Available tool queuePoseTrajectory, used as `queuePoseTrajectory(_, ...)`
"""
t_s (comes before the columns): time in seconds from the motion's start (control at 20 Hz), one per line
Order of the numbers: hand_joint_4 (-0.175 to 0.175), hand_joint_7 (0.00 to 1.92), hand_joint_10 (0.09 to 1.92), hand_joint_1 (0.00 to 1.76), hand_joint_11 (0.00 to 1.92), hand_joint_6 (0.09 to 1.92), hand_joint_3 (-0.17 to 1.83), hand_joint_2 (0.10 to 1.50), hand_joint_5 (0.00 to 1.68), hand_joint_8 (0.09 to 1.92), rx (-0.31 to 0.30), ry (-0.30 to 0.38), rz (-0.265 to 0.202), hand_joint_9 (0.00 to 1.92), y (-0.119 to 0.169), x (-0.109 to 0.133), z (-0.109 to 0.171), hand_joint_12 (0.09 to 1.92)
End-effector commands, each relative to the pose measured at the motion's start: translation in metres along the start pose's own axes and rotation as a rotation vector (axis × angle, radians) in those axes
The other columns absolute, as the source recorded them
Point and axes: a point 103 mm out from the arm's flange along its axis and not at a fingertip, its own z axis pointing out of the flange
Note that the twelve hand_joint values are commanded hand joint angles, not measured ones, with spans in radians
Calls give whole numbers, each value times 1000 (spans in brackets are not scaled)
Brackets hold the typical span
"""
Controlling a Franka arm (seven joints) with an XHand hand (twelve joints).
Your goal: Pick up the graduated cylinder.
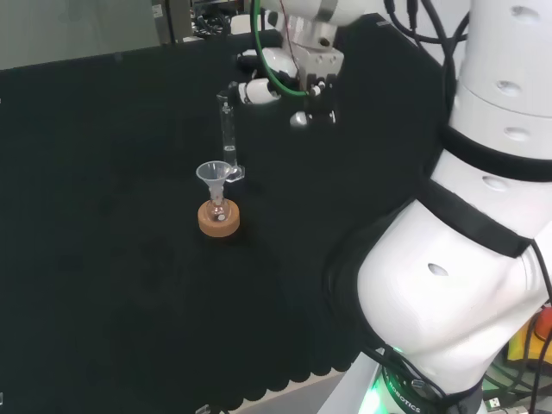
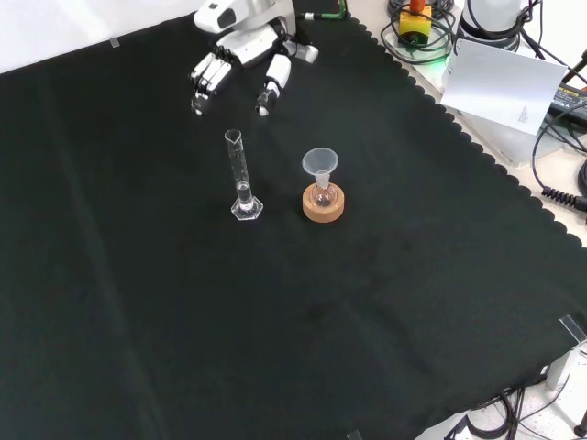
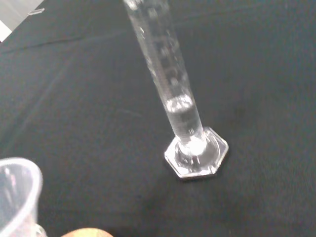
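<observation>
Above the cloth (image 2: 138,302), the hand (image 2: 240,57) hangs with fingers relaxed, holding nothing.
Near it, apart, the cylinder (image 2: 241,176) stands upright on its hexagonal base; just beside stands a funnel (image 2: 320,165) in a flask (image 2: 322,194) on a cork ring (image 2: 324,205).

Wrist view: cylinder (image 3: 173,89) top cut off by frame edge; funnel (image 3: 17,192) and cork stand (image 3: 86,232) only partly in frame. Cylinder markings unreadable.

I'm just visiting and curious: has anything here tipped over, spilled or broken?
Nothing stands out. The cylinder stands upright on its base, with a little clear liquid at the bottom. Beside it, the funnel sits in a small flask on a cork ring. The hand hovers apart, open.
</observation>
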Motion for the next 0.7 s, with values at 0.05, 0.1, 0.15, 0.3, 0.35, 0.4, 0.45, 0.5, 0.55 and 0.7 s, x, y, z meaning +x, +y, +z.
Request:
queuePoseTrajectory(0.05,-43,380,603,470,276,87,-56,1103,414,677,-87,139,-66,578,3,-24,22,1351)
queuePoseTrajectory(0.1,-44,395,604,484,288,87,-60,1098,424,681,-90,162,-78,589,2,-25,24,1349)
queuePoseTrajectory(0.15,-45,402,602,496,296,87,-63,1095,431,683,-93,182,-91,595,0,-26,27,1347)
queuePoseTrajectory(0.3,-47,400,594,537,310,87,-69,1091,439,680,-92,205,-134,595,-2,-28,35,1341)
queuePoseTrajectory(0.35,-47,398,592,553,313,87,-71,1088,440,678,-95,215,-140,594,-2,-29,38,1339)
queuePoseTrajectory(0.4,-46,396,590,568,316,87,-74,1085,441,677,-96,229,-143,595,-3,-31,41,1338)
queuePoseTrajectory(0.45,-46,396,589,587,320,87,-76,1083,442,676,-92,238,-145,596,-3,-32,44,1336)
queuePoseTrajectory(0.5,-45,396,587,603,324,87,-78,1083,444,676,-89,245,-148,598,-3,-33,47,1334)
queuePoseTrajectory(0.55,-44,396,586,614,326,87,-79,1084,444,675,-87,253,-151,599,-3,-35,50,1332)
queuePoseTrajectory(0.7,-42,391,579,638,327,87,-84,1080,445,672,-80,278,-166,595,-1,-38,59,1328)
